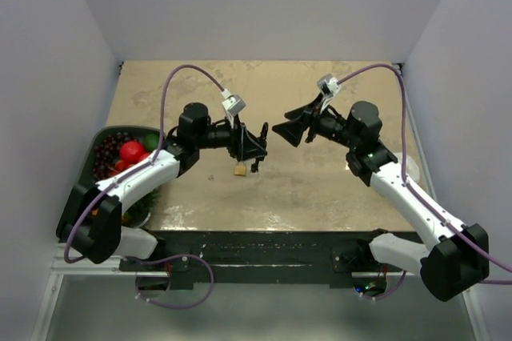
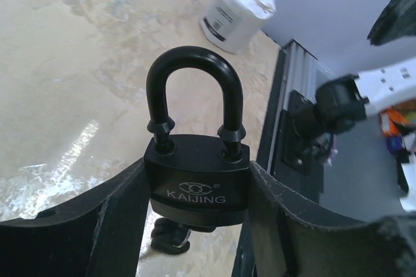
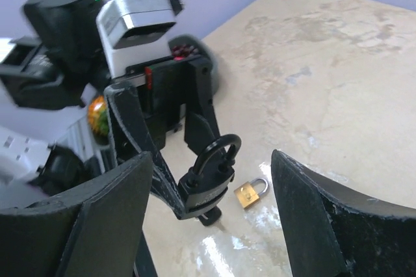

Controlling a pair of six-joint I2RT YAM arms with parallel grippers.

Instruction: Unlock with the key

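Padlock (image 2: pixel 198 183): black body marked KAIJING, black shackle (image 2: pixel 194 62), both legs seated.

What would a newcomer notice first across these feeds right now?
The black padlock dominates the view: it is clamped in the left gripper and held up above mid-table with its shackle seated. Facing it, the right gripper stands wide open and empty. On the table close by lies a small brass padlock.
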